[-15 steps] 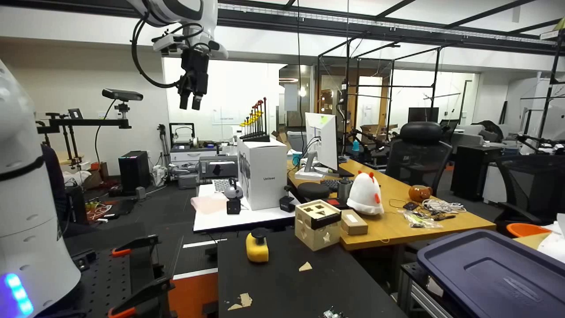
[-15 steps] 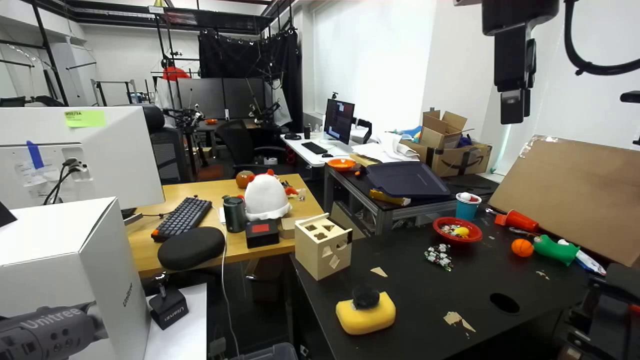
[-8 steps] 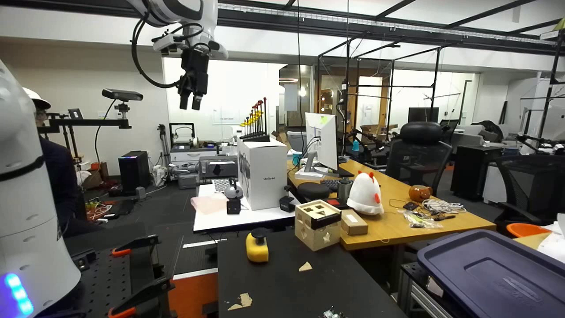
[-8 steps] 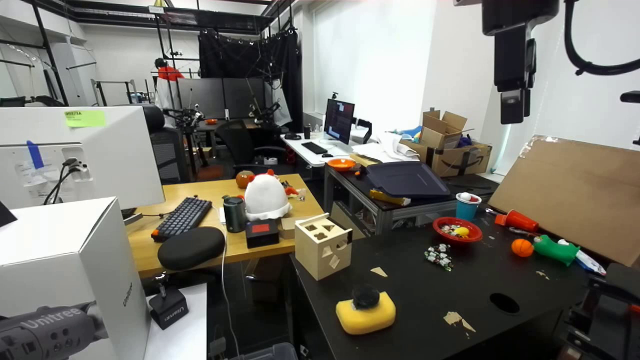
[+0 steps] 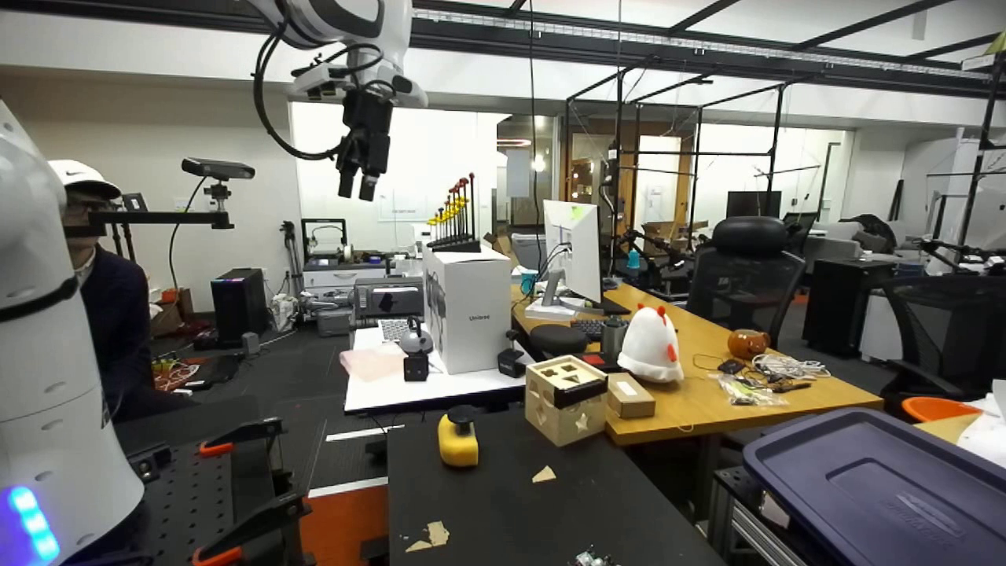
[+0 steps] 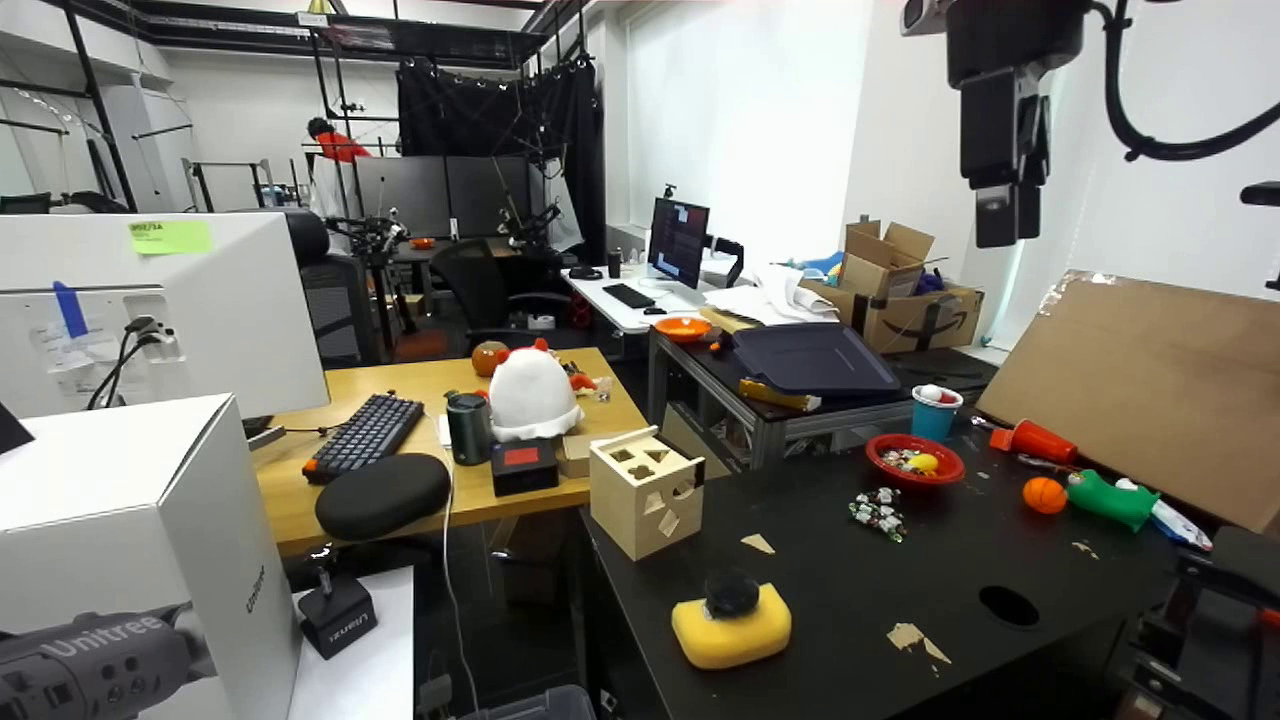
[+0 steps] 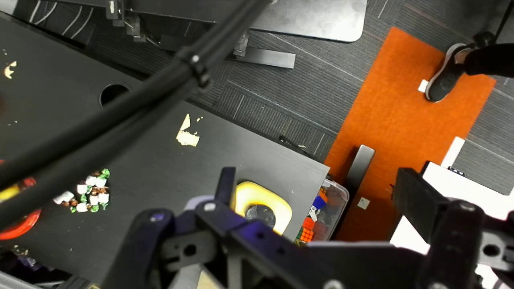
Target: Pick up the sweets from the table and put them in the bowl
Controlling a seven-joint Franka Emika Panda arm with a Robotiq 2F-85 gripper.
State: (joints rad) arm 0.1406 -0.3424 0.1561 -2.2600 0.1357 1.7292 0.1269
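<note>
On the black table (image 6: pixel 800 560) the sweets (image 6: pixel 877 513) lie in a loose pile of white, green and brown wrappers. Close beside them stands the red bowl (image 6: pixel 893 479), holding other small sweets and a yellow piece. In the wrist view the sweets (image 7: pixel 93 193) are at lower left, and the bowl (image 7: pixel 25 229) is cut by the left edge and partly covered by the cable. My gripper (image 5: pixel 357 189) hangs high above the table, fingers pointing down. Its fingers (image 7: pixel 225 184) stand wide apart with nothing between them. In an exterior view only some sweets (image 5: pixel 591 559) show at the bottom edge.
A yellow block with a black knob (image 6: pixel 735 635) and a wooden shape box (image 6: pixel 645 500) stand on the table. Behind the bowl are a blue cup (image 6: pixel 935 415), a red cup (image 6: pixel 1040 440), an orange ball (image 6: pixel 1044 495) and a leaning cardboard sheet (image 6: pixel 1150 390).
The arm has shifted slightly, its gripper going right and a little down in an exterior view, still open. A person in a white cap has come into view behind the robot. Sweets and bowl stay put.
</note>
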